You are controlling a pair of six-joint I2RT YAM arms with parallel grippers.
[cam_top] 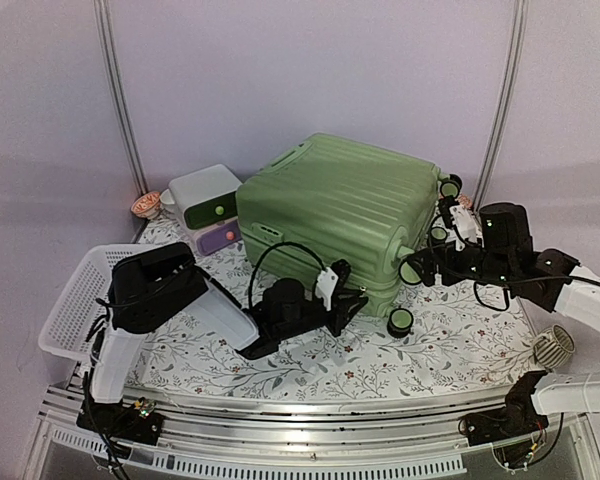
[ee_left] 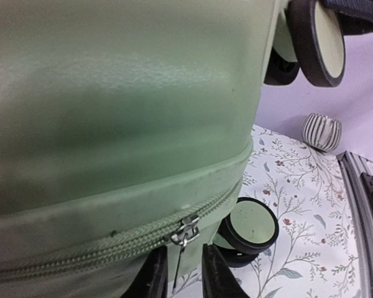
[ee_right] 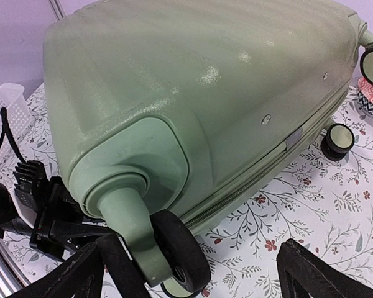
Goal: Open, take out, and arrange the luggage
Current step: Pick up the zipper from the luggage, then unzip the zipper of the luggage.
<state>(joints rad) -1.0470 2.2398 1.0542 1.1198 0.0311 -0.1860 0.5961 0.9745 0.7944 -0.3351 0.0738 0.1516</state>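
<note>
None of the three steps looks finished. The suitcase (cam_top: pixel 330 215) lies flat on the flowered worktop (cam_top: pixel 460 340), its lid down and its ribbed shell facing up. Where the zip (ee_left: pixel 81 257) shows in the left wrist view, it is closed along the seam.

Opening seems to be the step in hand. The left fingers (ee_left: pixel 219 276) stand a little apart at the near side of the case. The hanging zip pull (ee_left: pixel 176 270) is between them, and a gap shows on either side, so I judge it not yet pinched.

The right fingers (ee_right: pixel 317 273) are spread wide and hold nothing. They sit either side of a black wheel (ee_right: pixel 180 257) at the corner of the case.

Left to do: run the zip round, lift the lid, take out whatever is inside and arrange it. What is inside cannot be seen.
</note>
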